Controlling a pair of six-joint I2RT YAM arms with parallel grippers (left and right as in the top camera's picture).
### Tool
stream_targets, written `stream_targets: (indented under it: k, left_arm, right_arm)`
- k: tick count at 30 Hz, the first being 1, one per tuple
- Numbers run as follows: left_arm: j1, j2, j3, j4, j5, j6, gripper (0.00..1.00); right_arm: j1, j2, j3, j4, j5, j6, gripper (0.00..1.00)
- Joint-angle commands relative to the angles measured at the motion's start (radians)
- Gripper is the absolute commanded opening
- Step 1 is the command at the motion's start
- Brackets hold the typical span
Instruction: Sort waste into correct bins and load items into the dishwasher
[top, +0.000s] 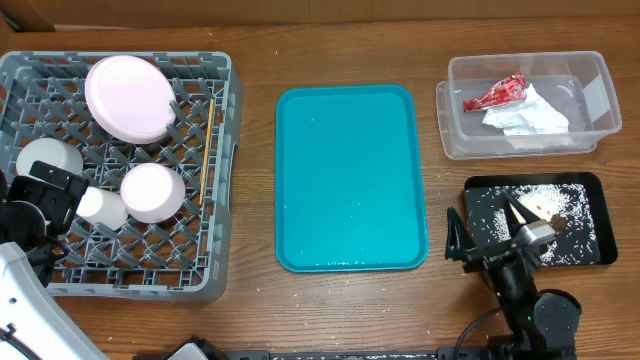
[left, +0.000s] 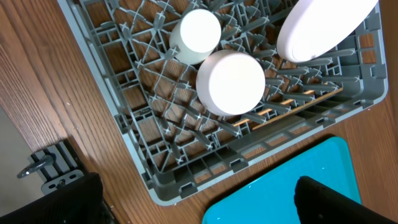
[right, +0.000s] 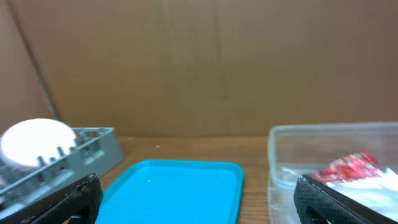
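the left gripper (top: 45, 195) covers part of the bowl (top: 48, 158) at the left edge of the dish rack (top: 228, 150); its jaws stand wide apart. plate (top: 130, 97), white dish (top: 152, 192), cup (top: 102, 207) and chopsticks (top: 207, 150) lie in the rack. the right gripper (top: 487, 222), jaws also apart, hides some rice (top: 550, 198) in the black tray (top: 600, 250). wrapper (top: 495, 93) and napkin (top: 528, 117) are in the clear tub (top: 455, 140). the teal tray (top: 350, 180) lies between them, apart from rack and bins.

The lattice rack (top: 150, 258) is grey, the plate (top: 130, 97) seemingly pale pink, the serving tray (top: 350, 180) teal, the wrapper (top: 495, 94) red.
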Motion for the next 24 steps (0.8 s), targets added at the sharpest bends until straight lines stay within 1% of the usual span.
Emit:
stream_targets:
  k: [1, 6, 11, 15, 24]
  left_arm:
    - [0.004, 0.007, 0.012, 0.001, -0.007, -0.013, 1.00]
    - [0.004, 0.007, 0.012, 0.001, -0.007, -0.013, 1.00]
    - [0.004, 0.007, 0.012, 0.001, -0.007, -0.013, 1.00]
    - [0.004, 0.007, 0.012, 0.001, -0.007, -0.013, 1.00]
    - [0.004, 0.007, 0.012, 0.001, -0.007, -0.013, 1.00]
  right_arm:
    - [-0.005, -0.013, -0.012, 0.001, 0.134, -0.001, 1.00]
    - [-0.034, -0.013, -0.012, -0.030, 0.201, -0.002, 1.00]
    - [-0.070, -0.012, -0.012, -0.147, 0.203, -0.007, 1.00]
    - [-0.089, -0.012, -0.012, -0.147, 0.207, -0.031, 1.00]
    - [-0.095, -0.012, -0.012, -0.146, 0.202, -0.030, 1.00]
